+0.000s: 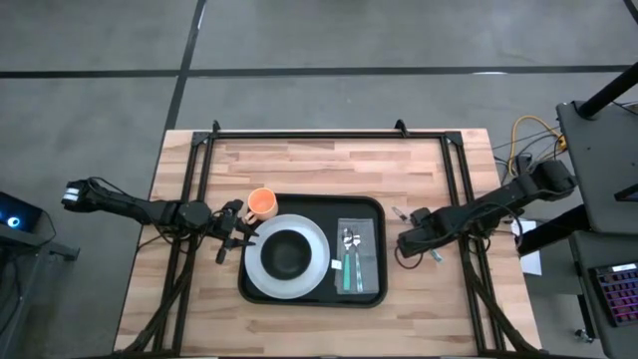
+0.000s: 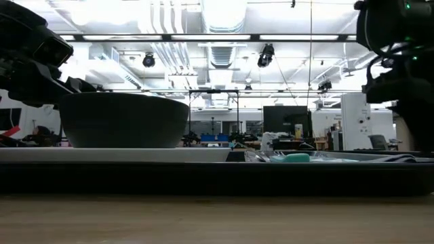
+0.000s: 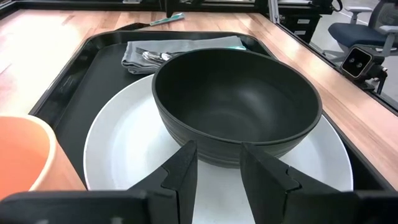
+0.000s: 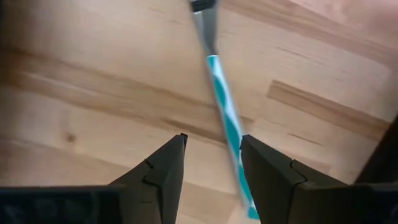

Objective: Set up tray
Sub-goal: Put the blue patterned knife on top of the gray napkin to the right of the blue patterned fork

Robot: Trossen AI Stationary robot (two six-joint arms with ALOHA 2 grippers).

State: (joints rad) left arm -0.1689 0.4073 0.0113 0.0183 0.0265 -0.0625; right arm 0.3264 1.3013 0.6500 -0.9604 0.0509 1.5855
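A black tray (image 1: 311,204) is seen lying near the middle of the wooden table (image 1: 299,160), toward its near edge. A white plate (image 1: 257,271) is set on the tray's left part, and a dark bowl (image 1: 286,253) stands on the plate. A grey cloth (image 1: 371,239) is laid along the tray's right part, with cutlery (image 1: 349,249) resting on it, one piece with a teal handle. An orange cup (image 1: 262,204) is stood at the tray's far left corner; whether it rests on the tray or just off it cannot be told.

The left arm is stretched low across the table from the left edge, its wrist angled toward the tray. The left pincer (image 3: 217,163) is held just beside the plate's left rim, level with the bowl, its fingers (image 3: 185,171) set apart with nothing between them.

The right arm is reached in from the right edge, bent down toward the table just right of the tray. The right pincer (image 4: 211,162) is pointed down at the bare wood, its fingers (image 4: 165,171) apart and empty, poised over a teal-handled utensil (image 4: 225,118) that is lying flat on the table.
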